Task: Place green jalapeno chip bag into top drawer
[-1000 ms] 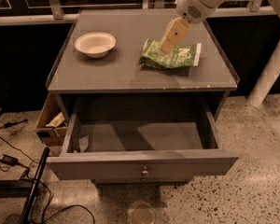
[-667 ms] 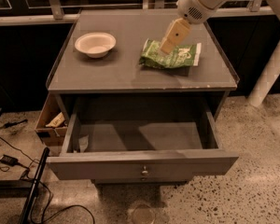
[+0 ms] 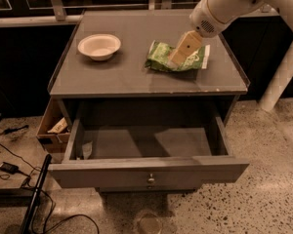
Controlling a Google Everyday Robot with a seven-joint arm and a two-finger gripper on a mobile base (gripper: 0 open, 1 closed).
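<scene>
Nearest stands the wide, shallow grey top drawer. It is pulled fully out with its one small round metal knob facing forward, so its bare floor lies open from above, ready to take the bag. Just left of it, one small brown cardboard box sits tucked under the cabinet's edge, apart from the task.

On the flat grey cabinet top there are two things. One white round bowl is at the left. One small crinkly green foil jalapeno chip bag lies flat at the right, well apart from the bowl and not yet in the drawer.

The single tan gripper slants down from the white arm onto the bag's middle, probably to grasp it. Whether it is spread or already pinching the foil I cannot tell.
</scene>
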